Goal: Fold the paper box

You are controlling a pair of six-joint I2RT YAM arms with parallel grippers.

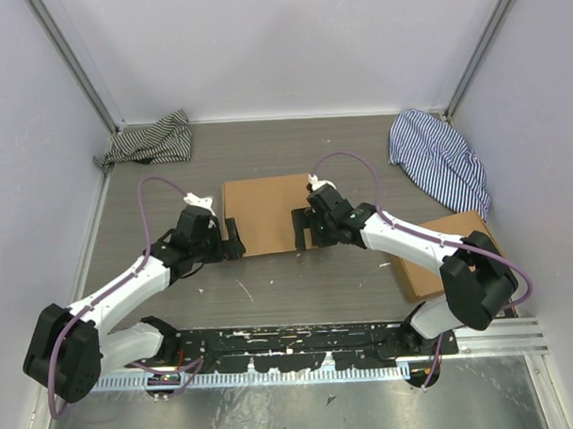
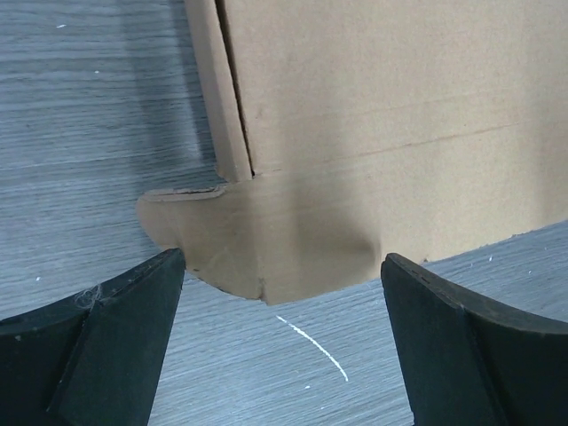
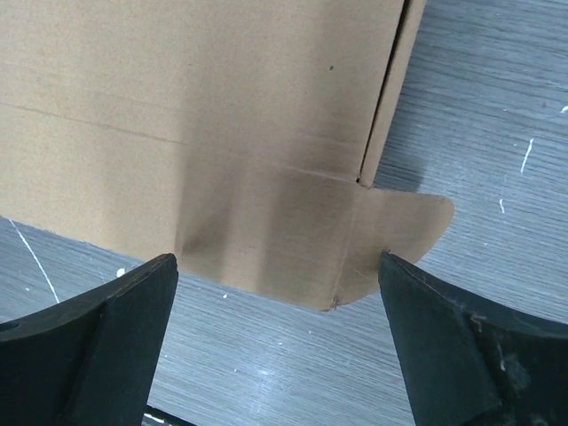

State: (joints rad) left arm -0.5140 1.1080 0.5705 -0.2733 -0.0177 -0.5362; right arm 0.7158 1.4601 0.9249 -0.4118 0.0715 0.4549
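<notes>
Nearest the arm bases, a strip of bare table (image 1: pixel 270 281) separates them from the paper box (image 1: pixel 268 213). The box lies on the table, centred ahead of both arms, with its long near edge facing them. To the near right of the box, partly under the right arm, is a second cardboard box (image 1: pixel 422 277), set aside from the work.

The left end effector (image 1: pixel 233 239) is at the box's near-left corner and the right end effector (image 1: pixel 304 231) is at its near-right corner. This mirrored pose reads as readiness to work both ends of one edge together. Each has its jaws spread wide and holds nothing.

From the left wrist, the fingers stand on either side of a rounded tab (image 2: pixel 217 235) that juts from the near-left corner and stands off the table. Just beyond it, a narrow side wall (image 2: pixel 211 98) runs along the box's left edge, parted from the lid by a slit. The right wrist shows the mirror image: a second rounded tab (image 3: pixel 399 226) and a narrow wall (image 3: pixel 390 80) along the right edge.

Straddling the tabs suggests they are the next parts to be pinched and tucked. I judge the folding well along, since the walls are up and the lid is over them, with the front flap and tabs left to tuck.

Beyond the box, a dark striped cloth (image 1: pixel 152 141) sits far left and a blue striped cloth (image 1: pixel 440 157) far right, both well apart from it.
</notes>
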